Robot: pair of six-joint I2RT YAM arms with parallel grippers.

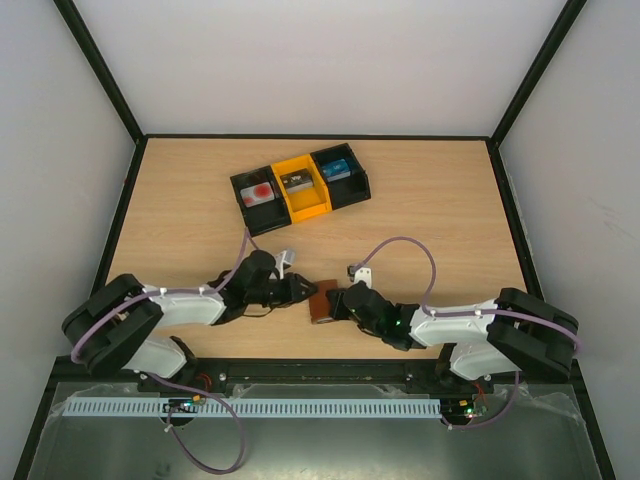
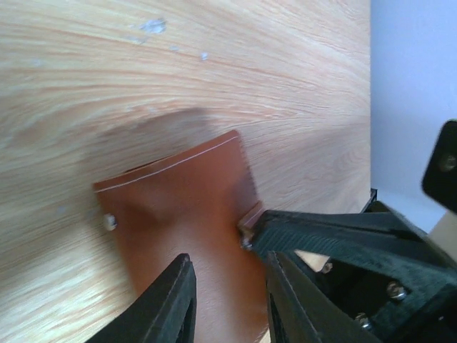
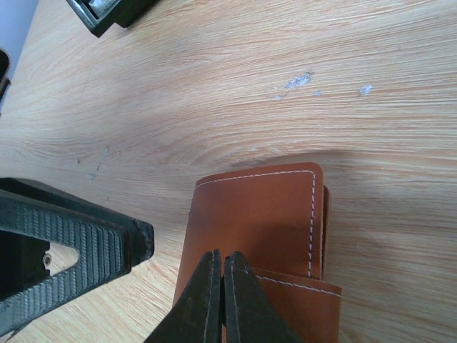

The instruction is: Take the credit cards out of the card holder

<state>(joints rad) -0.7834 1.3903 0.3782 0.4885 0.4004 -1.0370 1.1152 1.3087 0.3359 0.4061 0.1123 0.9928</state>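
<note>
The brown card holder [image 1: 321, 306] is folded shut between my two grippers near the table's front, and its shadow shows it tilted off the wood. My right gripper [image 1: 336, 300] is shut, and in the left wrist view its fingers [image 2: 335, 232] pinch the holder's little side tab [image 2: 251, 214]. In the right wrist view the shut right gripper [image 3: 223, 256] sits over the card holder [image 3: 257, 207]. My left gripper [image 2: 228, 259] stands with jaws apart over the card holder [image 2: 178, 207], not clamping it. No credit cards show on or around the holder.
A black-and-yellow three-part tray [image 1: 300, 203] stands at the back. Its left part holds a whitish piece with a red round mark [image 1: 260, 192], the others a dark piece and a blue one. One corner of the tray [image 3: 107, 11] shows in the right wrist view.
</note>
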